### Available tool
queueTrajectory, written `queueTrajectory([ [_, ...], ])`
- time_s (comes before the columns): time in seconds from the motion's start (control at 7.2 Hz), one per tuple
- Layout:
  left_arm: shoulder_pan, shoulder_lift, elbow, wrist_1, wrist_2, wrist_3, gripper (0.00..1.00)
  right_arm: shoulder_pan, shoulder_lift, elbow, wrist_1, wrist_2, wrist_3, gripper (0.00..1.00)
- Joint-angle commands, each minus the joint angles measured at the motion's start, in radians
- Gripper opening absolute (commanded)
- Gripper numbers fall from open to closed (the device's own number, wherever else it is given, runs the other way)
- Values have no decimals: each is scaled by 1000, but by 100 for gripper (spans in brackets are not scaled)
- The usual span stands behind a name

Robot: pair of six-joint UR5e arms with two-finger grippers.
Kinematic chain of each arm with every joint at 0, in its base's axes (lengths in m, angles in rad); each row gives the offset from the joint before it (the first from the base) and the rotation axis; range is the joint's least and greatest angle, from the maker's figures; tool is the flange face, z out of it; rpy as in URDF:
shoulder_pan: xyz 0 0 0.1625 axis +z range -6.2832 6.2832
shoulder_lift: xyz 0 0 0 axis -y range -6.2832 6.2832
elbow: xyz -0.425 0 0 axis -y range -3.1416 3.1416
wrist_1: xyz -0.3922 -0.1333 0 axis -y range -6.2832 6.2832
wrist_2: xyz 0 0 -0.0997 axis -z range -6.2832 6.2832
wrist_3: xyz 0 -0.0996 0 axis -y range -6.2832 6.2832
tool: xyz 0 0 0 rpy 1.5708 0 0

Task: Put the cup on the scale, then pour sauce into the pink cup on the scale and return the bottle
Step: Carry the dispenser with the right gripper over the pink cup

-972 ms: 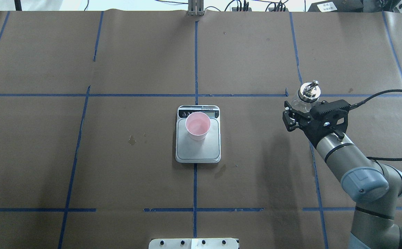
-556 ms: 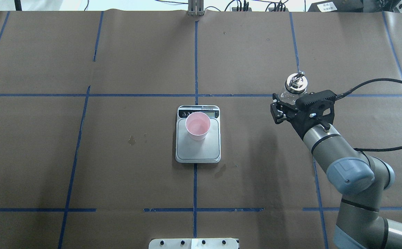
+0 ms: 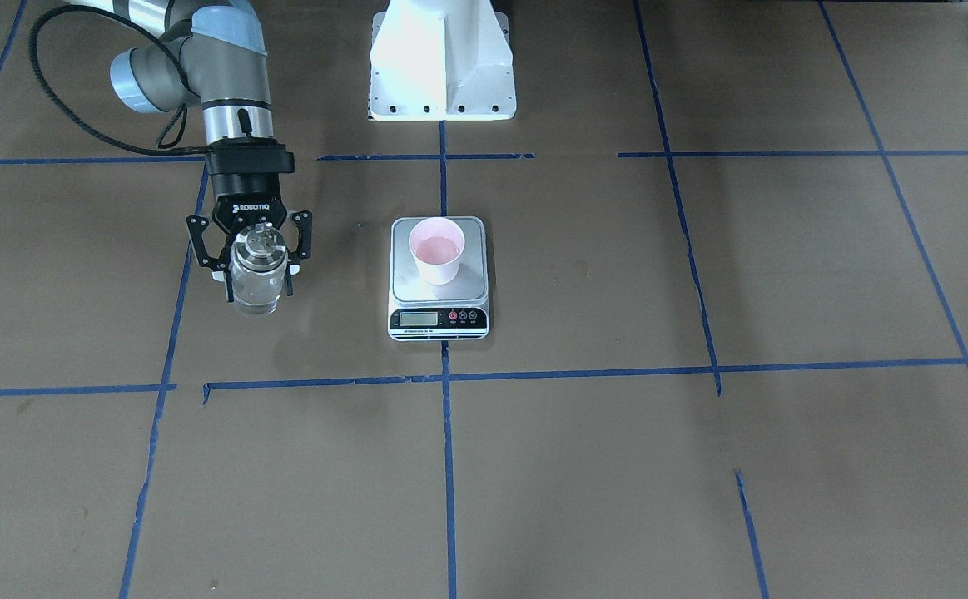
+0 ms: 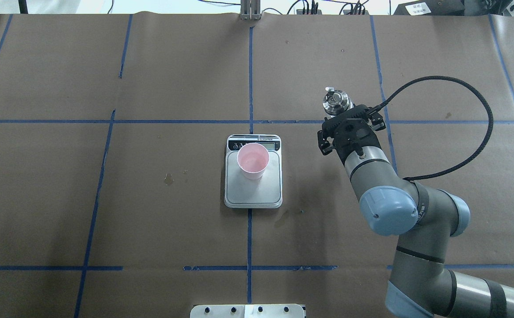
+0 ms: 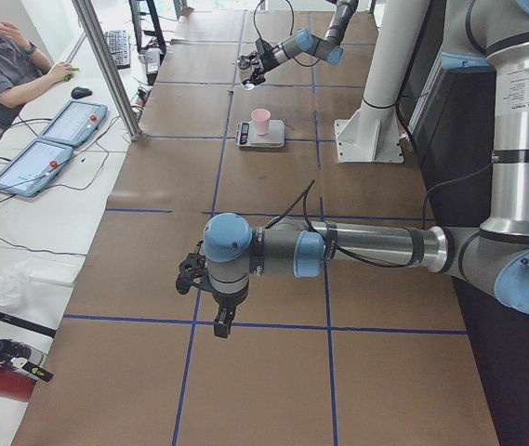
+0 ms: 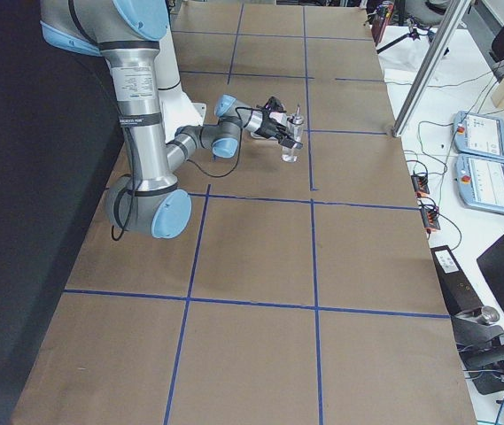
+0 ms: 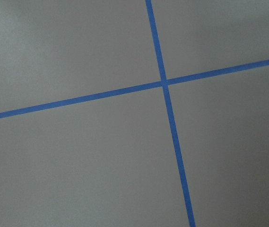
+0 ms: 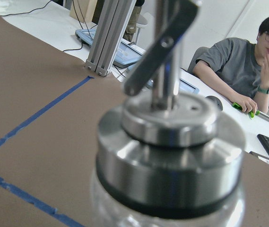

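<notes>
The right gripper [image 3: 258,284] is clamped around the upright bottle [image 4: 335,102], well apart from the scale [image 3: 439,319], on the robot's right. From overhead the wrist hides the glass and only the silver cap shows. The left gripper [image 5: 204,301] stands open and empty. One bottle; one cup [image 3: 437,248], standing on the one scale.
</notes>
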Motion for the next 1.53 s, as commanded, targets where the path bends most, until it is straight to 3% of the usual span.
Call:
queueTrajectory([
  [0.0, 0, 0, 0, 0, 0, 0, 100, -48, 26, -3, -89, -107, -155, 0],
  [0.42, 0, 2, 3, 0, 0, 0, 100, -149, 109, -14, -283, -360, -493, 0],
  [0.83, 0, 2, 3, 0, 1, 0, 100, -168, 159, -76, -440, -478, -569, 0],
  [1.39, 0, 0, 2, 0, 1, 0, 100, -164, 156, -116, -461, -580, -709, 0],
])
